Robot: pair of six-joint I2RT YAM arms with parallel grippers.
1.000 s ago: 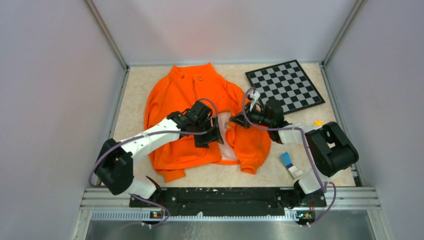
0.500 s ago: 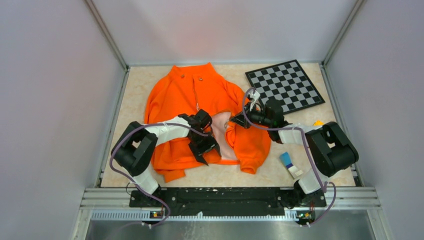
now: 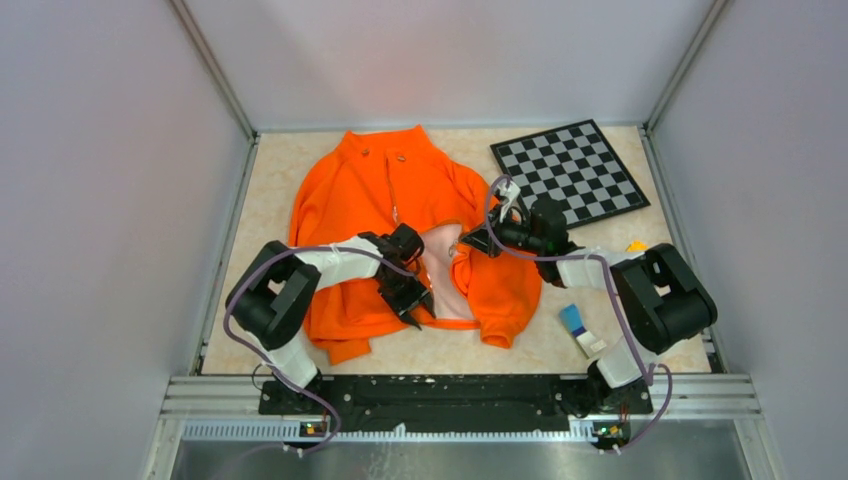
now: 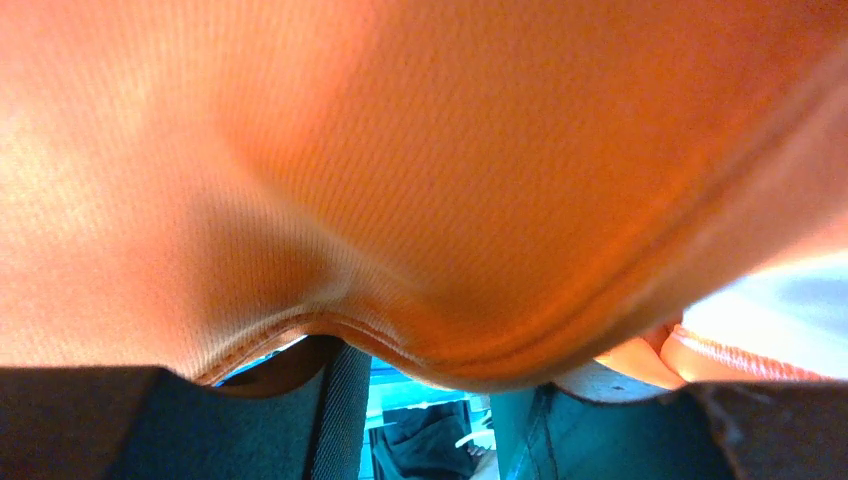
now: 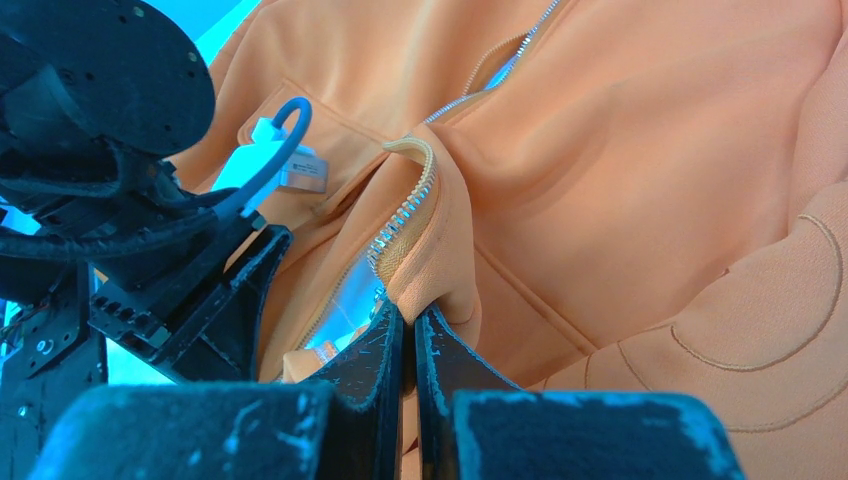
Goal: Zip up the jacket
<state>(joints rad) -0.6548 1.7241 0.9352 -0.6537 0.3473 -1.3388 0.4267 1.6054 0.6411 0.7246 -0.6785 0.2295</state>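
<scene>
The orange jacket (image 3: 350, 190) lies flat on the table, collar at the far side. Its lower front is open and shows pale lining (image 3: 447, 285). My left gripper (image 3: 414, 306) is at the hem of the left front panel. In the left wrist view its fingers (image 4: 338, 400) stand apart, with the orange hem (image 4: 450, 170) draped just above the gap (image 4: 440, 375). My right gripper (image 3: 468, 240) is shut on the right front edge. In the right wrist view (image 5: 410, 315) it pinches the fabric just below the pale zipper teeth (image 5: 405, 215).
A black-and-grey chessboard (image 3: 568, 172) lies at the far right. A small blue-and-white card (image 3: 579, 329) and a small yellow thing (image 3: 636, 246) lie near the right arm. Grey walls enclose the table on three sides.
My left arm has drawn back from the middle of the jacket toward the hem, its elbow folding in. More pale lining shows. The right gripper has held still.
</scene>
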